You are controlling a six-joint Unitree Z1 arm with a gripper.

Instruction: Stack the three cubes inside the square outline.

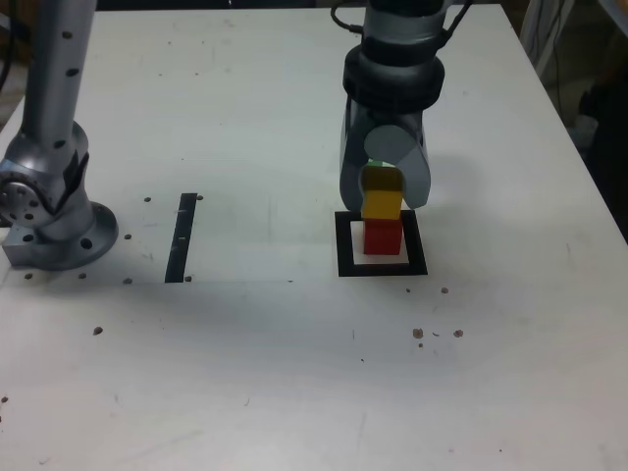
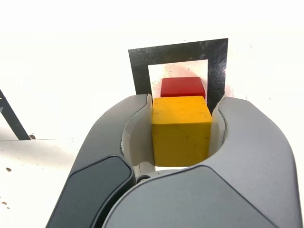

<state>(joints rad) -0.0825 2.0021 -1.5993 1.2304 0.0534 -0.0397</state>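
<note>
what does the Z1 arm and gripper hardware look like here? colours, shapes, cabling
The gripper has two broad, rounded grey fingers with pale inner pads and a darker grey panel. Above it sits a black cylindrical wrist collar with black cables. The silver arm base is a round flange with dark bolt holes.

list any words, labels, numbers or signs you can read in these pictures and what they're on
None: no readable text in either view.
The yellow cube, the red cube, the gripper, the square outline, the black tape strip and the table are all unmarked.
</note>
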